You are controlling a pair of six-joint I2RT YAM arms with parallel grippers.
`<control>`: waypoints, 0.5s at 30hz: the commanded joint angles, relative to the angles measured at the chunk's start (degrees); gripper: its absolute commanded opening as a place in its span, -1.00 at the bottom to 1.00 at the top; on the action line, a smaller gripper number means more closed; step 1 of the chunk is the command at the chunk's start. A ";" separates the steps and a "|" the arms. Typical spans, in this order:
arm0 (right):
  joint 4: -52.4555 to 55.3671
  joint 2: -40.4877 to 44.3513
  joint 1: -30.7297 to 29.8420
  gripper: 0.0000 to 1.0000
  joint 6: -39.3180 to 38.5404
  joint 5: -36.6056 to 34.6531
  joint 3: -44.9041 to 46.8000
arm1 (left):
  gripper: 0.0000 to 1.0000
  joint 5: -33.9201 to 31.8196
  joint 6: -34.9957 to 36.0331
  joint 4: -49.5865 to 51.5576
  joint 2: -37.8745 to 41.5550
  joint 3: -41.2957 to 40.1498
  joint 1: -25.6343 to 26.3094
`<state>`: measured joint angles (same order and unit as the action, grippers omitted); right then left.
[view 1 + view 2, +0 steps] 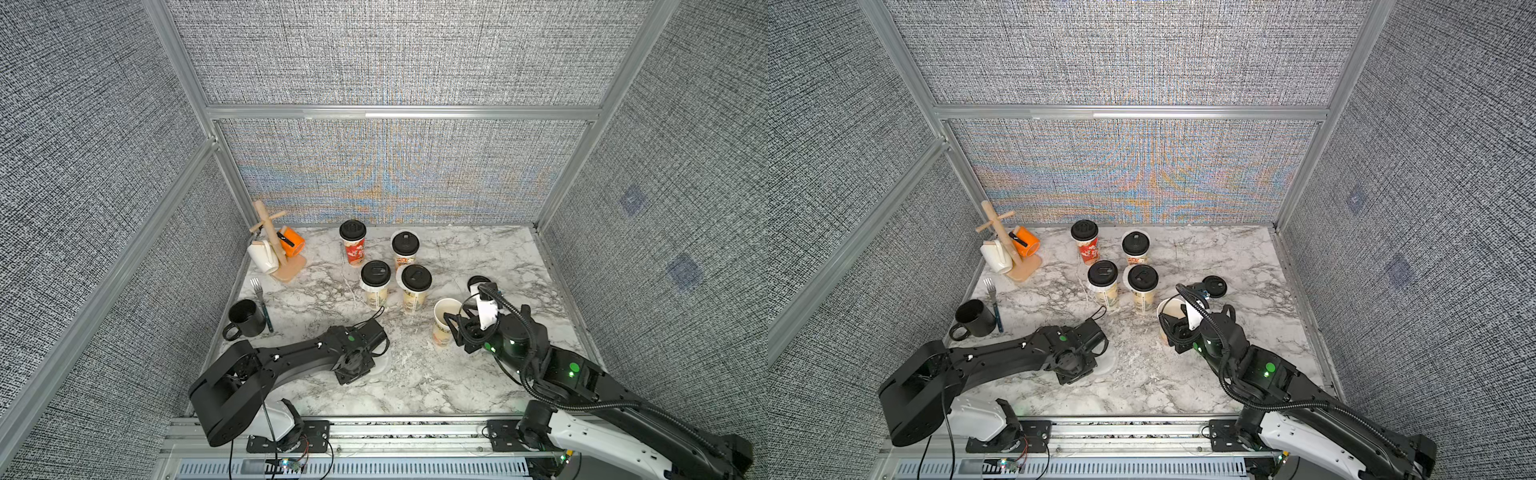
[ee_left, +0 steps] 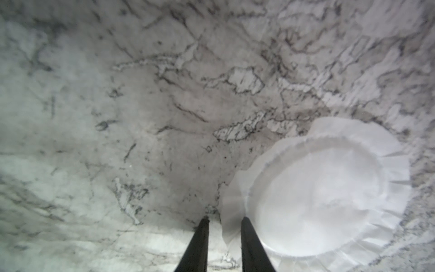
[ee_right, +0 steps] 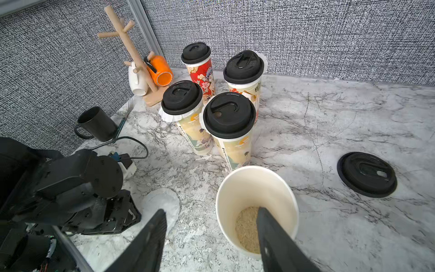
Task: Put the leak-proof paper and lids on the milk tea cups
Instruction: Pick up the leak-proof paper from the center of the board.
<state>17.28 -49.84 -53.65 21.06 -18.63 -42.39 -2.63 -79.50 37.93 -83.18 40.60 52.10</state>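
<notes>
White, thin and crimped at its rim, the last loose disc of leak-proof paper [image 2: 317,193] lies flat on the bench [image 1: 415,386], low and a little left of centre in a top view [image 1: 381,366]. The left end effector [image 2: 224,219] is down on the bench at the disc's edge. Its fingers stand narrow, with a gap between them, and a raised flap of the paper's rim sits in that gap. We judge it set for a pinch but not clamped.

The disc is round, so it has no long axis to line up with. What matters is the way to the open cup [image 1: 446,316], which stands to the right of the disc and slightly higher in a top view, well apart from it. The left arm is the nearer to the paper and the right arm to the cup.

The right end effector [image 3: 211,210] is wide. Both fingers hover outside the cup, above its rim, gripping nothing that we can see. We reckon it will have to clear the rim before the paper can settle there.

Four capped cups [image 3: 233,150], three with paper frills under their lids, stand behind, and a loose black lid [image 3: 367,174] lies apart. The bench is marble-patterned and glossy. Grey woven wall panels [image 1: 395,54] in an aluminium frame [image 1: 399,113] close the room in.
</notes>
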 commanded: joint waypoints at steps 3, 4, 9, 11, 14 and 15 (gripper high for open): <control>-2.33 0.45 -0.05 0.21 0.25 0.09 0.17 | -0.48 1.20 1.43 2.95 -5.86 1.99 0.45; -2.38 0.53 -0.05 0.20 0.30 0.13 0.25 | -0.48 1.25 1.81 3.12 -6.70 2.56 0.46; -1.90 1.15 0.03 0.19 0.36 -0.49 0.41 | -0.50 0.17 3.31 5.46 -9.40 5.56 0.64; -1.81 1.37 0.03 0.19 0.39 -0.66 0.38 | -0.52 0.13 3.40 4.90 -9.59 5.39 0.63; -1.67 1.33 0.16 0.18 0.39 -0.83 0.63 | -0.63 0.35 3.64 3.81 -9.57 5.02 0.64; -1.67 1.23 0.28 0.18 0.44 -0.80 0.59 | -0.70 0.36 3.78 3.60 -9.50 4.93 0.55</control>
<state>16.71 -48.47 -53.49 21.19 -19.03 -41.87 -2.98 -76.62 43.64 -91.31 46.87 52.73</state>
